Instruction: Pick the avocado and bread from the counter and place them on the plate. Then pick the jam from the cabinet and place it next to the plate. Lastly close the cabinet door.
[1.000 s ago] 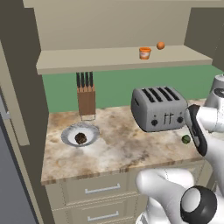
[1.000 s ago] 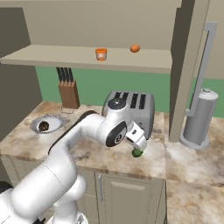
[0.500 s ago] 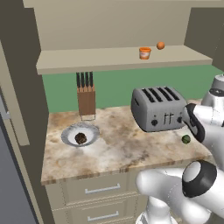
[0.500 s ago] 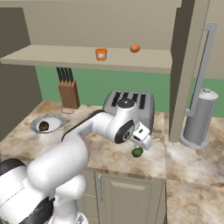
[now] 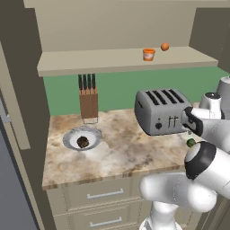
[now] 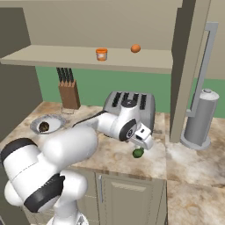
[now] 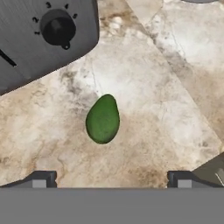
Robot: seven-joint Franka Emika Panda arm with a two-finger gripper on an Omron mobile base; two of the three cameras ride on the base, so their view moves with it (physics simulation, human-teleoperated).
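While the avocado lies loose on the counter, the task stands part done, as listed:

Done: the bread [image 5: 82, 142] sits on the plate [image 5: 72, 136], at the counter's [image 5: 112, 155] left end near the knife block [image 5: 88, 99].

In hand: the avocado [image 7: 103, 119] lies on the counter just in front of the toaster [image 5: 161, 110], near the front edge; the gripper [image 7: 111, 178] hovers over it with its fingers [image 7: 40, 178] spread wide, one to each side, holding nothing.

Left: carry the avocado to the plate; fetch the jam [image 5: 148, 54] from the cabinet [image 5: 121, 59] shelf and set it beside the plate; close the cabinet door, which looks open since the shelf is exposed.

Around: a small orange ball [image 5: 165, 46] sits on the shelf just right of the jam; a grey canister [image 6: 200, 118] stands well right of the avocado.

Near the way: the toaster stands behind the straight path from avocado to plate, so I judge the carry can pass in front of it; the orange ball is close enough to the jam to be nudged.
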